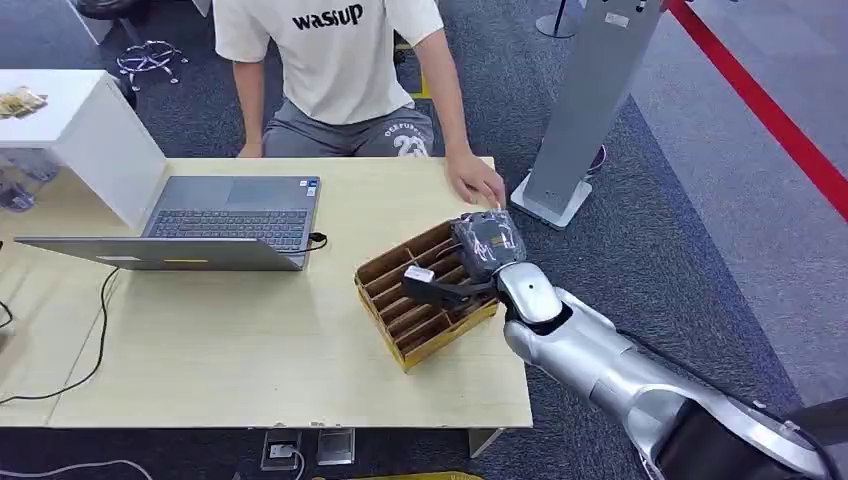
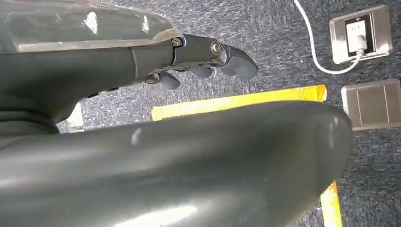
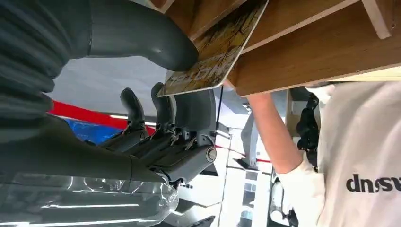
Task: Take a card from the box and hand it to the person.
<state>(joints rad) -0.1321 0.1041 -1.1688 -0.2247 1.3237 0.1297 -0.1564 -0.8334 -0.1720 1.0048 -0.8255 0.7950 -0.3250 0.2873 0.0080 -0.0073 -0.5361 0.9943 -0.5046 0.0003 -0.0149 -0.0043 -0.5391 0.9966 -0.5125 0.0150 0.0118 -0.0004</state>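
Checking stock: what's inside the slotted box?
The box shows wooden dividers and one card pinched by the right hand. That hand covers the far slots, so other cards can't be confirmed.

White T-shirt: "wassup". Grey shorts: "23".

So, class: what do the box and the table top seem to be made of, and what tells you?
Box: probably thin wood or plywood, matt brown, with visible grain and thin slot dividers. Table: likely pale wood-look laminate, smooth and even, with faint grain.
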